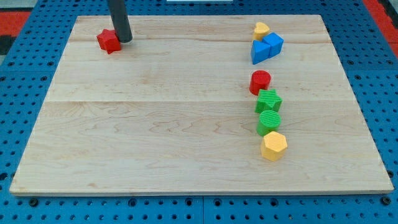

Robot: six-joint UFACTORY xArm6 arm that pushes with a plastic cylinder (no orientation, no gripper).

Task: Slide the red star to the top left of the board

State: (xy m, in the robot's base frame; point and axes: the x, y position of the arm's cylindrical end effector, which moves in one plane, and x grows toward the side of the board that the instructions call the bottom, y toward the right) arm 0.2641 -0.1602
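- The red star (108,41) lies at the board's (155,124) upper left, my tip (124,40) touching its right side.
- Upper right: yellow block (261,30), with blue triangle (259,51) and blue cube (273,43) just below it.
- Below these, a column runs downward: red cylinder (260,81), green star (268,100), green cylinder (269,122), yellow hexagon (273,145).

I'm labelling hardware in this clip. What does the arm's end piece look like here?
Only a straight, dark grey-black cylindrical rod shows, entering from the view's top; my tip is its plain, blunt lower end. No cables, markings or joints are visible. It stands just right of the red star, on the wooden board.
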